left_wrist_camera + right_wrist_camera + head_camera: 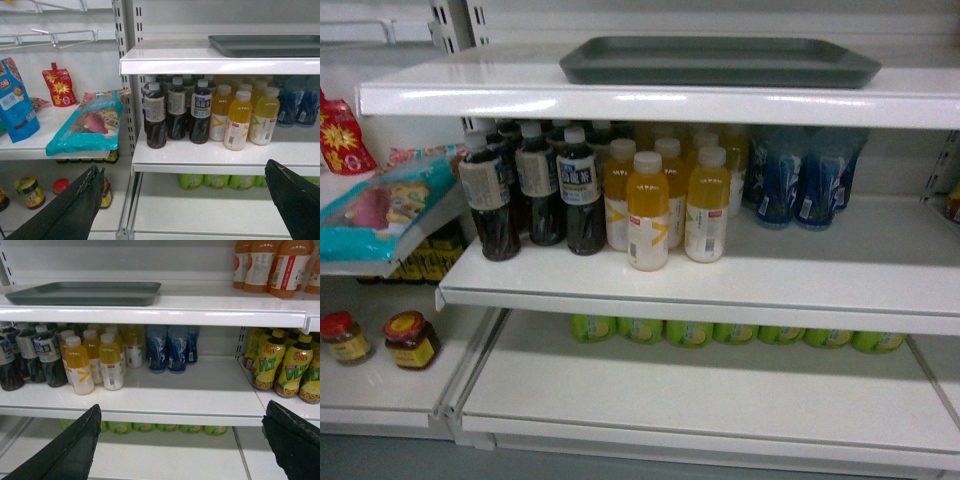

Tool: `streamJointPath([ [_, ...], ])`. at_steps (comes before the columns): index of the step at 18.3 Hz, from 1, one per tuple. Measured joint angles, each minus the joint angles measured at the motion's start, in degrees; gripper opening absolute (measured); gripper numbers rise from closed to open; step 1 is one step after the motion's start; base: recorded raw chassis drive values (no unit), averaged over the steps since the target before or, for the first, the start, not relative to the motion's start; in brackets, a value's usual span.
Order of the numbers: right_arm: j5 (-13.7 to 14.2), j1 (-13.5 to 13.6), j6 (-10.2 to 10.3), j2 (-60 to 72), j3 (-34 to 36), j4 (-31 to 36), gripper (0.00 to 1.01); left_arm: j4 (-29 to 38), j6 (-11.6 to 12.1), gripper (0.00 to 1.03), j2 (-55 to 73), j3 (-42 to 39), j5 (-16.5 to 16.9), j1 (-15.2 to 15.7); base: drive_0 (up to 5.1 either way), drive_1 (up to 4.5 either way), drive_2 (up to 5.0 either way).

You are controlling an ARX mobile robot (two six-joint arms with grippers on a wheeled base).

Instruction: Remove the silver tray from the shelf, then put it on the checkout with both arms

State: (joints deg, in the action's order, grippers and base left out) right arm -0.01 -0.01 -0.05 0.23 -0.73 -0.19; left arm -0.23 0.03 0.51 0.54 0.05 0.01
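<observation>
silver tray (720, 60): dull grey, rectangular, rounded corners, low rim; lies flat on the top shelf (470, 90), near its front lip, nothing on it. untouched by either gripper.

below the silver tray, next board down: dark tea bottles (535, 185) to the left, orange juice bottles (648, 210) in the middle, blue bottles (805, 180) to the right. one board lower: a row of green bottles (720, 332), tops hidden.

left of the silver tray's bay: a teal snack bag (385, 205), a red pouch (342, 135), two red-lidded jars (410, 340) lower down.

right of the silver tray's bay: yellow lemon-drink bottles (282, 367); orange bottles (270, 262) above them.

left gripper (185, 200): jaws spread wide, holding nothing, well below the silver tray.

right gripper (182, 440): jaws spread wide, holding nothing, well below the silver tray.
</observation>
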Motion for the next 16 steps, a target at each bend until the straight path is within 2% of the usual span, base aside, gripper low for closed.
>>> streamJointPath([
  [16, 0.0, 0.0, 0.0, 0.0, 0.0, 0.0, 0.98, 0.2, 0.0, 0.98, 0.0, 0.0, -0.1, 0.0, 0.0, 0.00, 0.0],
])
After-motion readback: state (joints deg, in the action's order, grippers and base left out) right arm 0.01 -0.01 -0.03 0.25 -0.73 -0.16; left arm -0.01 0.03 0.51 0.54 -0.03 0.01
